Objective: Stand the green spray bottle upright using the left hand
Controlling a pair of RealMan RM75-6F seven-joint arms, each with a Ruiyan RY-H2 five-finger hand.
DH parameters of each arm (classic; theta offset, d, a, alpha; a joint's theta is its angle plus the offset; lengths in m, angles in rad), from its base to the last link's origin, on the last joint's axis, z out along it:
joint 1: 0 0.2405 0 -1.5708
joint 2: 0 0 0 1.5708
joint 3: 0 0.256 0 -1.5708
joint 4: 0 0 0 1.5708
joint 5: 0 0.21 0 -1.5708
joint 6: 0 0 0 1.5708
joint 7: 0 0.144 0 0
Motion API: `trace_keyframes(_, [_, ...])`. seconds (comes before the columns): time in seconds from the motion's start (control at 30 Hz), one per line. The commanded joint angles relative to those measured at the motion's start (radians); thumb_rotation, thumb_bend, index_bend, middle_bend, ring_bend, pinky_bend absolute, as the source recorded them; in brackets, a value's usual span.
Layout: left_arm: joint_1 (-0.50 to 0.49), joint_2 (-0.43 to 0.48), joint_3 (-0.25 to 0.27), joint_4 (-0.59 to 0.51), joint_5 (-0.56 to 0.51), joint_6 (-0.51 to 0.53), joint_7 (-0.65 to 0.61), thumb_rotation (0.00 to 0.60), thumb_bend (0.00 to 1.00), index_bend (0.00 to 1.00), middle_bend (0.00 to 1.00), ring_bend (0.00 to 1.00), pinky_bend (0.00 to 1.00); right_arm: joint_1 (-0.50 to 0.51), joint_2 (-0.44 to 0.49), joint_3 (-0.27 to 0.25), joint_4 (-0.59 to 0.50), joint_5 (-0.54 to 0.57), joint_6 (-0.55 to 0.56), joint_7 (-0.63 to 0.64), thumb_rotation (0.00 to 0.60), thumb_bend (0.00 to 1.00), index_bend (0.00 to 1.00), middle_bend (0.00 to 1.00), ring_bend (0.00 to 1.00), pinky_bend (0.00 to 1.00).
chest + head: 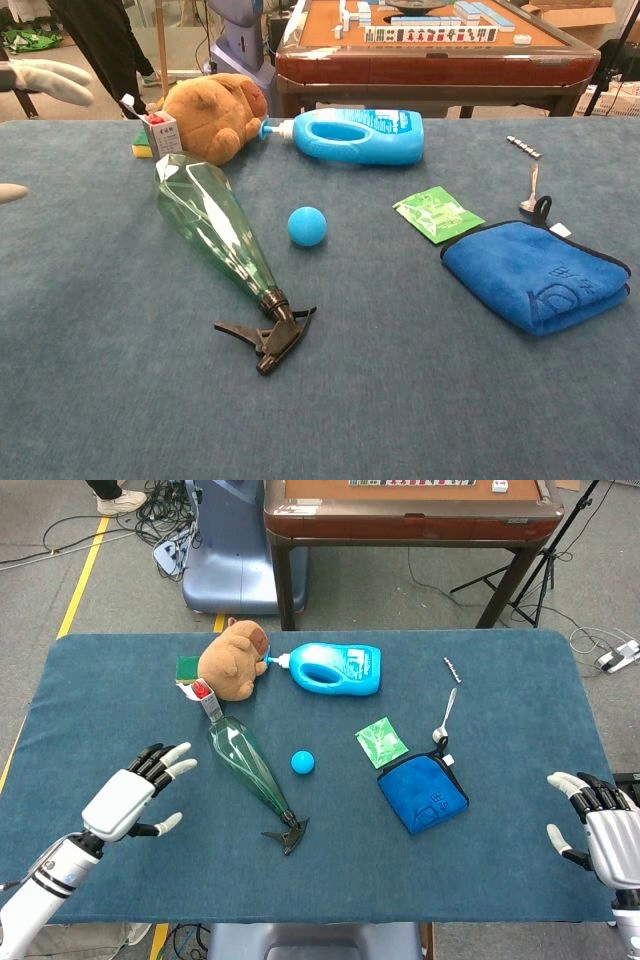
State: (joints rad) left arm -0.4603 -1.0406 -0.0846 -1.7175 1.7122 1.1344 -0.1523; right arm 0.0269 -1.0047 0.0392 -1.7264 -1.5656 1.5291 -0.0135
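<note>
The green spray bottle (249, 765) lies on its side on the blue table cloth (120, 690), left of centre, so nothing of the task itself is done yet. Its wide base points toward the far side, just beside the small red-topped box (207, 700) and close to the brown plush toy (232, 660). Its black trigger head (288, 835) points toward you, near the front edge.

Your left hand (130, 795) hovers over the cloth to the left of the bottle, near it but apart from it. The fingers are spread and hold nothing. In the chest view only a couple of its fingertips (50, 80) show at the left edge, so you have little depth cue there. Your right hand (600, 825) is at the far right edge, well apart from everything, fingers also spread and empty.

What is left, as I judge it, is the whole handling: bring the left hand across to the bottle's body, close around it, tip it up onto its wide base and let go once it stands steady. The body tapers toward the neck, so a grip nearer the broad part may hold better. The blue ball (303, 762) sits just to the right of the bottle, and the box and toy crowd the base end, so you have limited room there to swing it upright.
</note>
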Motion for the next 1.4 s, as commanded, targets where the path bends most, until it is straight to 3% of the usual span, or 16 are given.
trace_keyframes(0.03, [-0.089,-0.008,-0.001,0.009,0.033,-0.083,-0.084,0.305,0.43,0.12,0.02,0.03,0.00,-0.001,0.001,-0.002,-0.002,0.001,-0.001,-0.003,0.600,0.34,0.22,0.24,0.13,0.19])
trace_keyframes(0.13, [-0.131,-0.034,-0.007,0.026,0.039,-0.108,-0.100,0.259,0.46,0.12,0.02,0.03,0.00,-0.002,0.000,-0.003,-0.002,0.003,-0.003,-0.004,0.600,0.34,0.22,0.24,0.13,0.19])
trace_keyframes(0.4, [-0.230,-0.114,-0.019,0.075,0.010,-0.190,-0.113,0.259,0.53,0.12,0.04,0.03,0.00,0.002,-0.004,-0.002,0.002,0.007,-0.009,0.002,0.600,0.34,0.22,0.24,0.13,0.19])
trace_keyframes(0.73, [-0.318,-0.195,-0.051,0.127,-0.106,-0.289,-0.069,0.241,0.56,0.13,0.07,0.03,0.00,-0.006,0.003,-0.003,0.008,0.009,0.002,0.018,0.600,0.34,0.22,0.24,0.13,0.19])
trace_keyframes(0.93, [-0.357,-0.240,-0.067,0.179,-0.176,-0.331,0.064,0.239,0.57,0.15,0.09,0.03,0.00,-0.008,0.005,-0.003,0.012,0.006,0.006,0.025,0.600,0.34,0.22,0.24,0.13,0.19])
trace_keyframes(1.4, [-0.458,-0.351,-0.096,0.284,-0.470,-0.487,0.300,0.227,0.57,0.15,0.12,0.03,0.00,-0.010,0.001,-0.005,0.020,0.007,0.006,0.032,0.600,0.34,0.22,0.24,0.13,0.19])
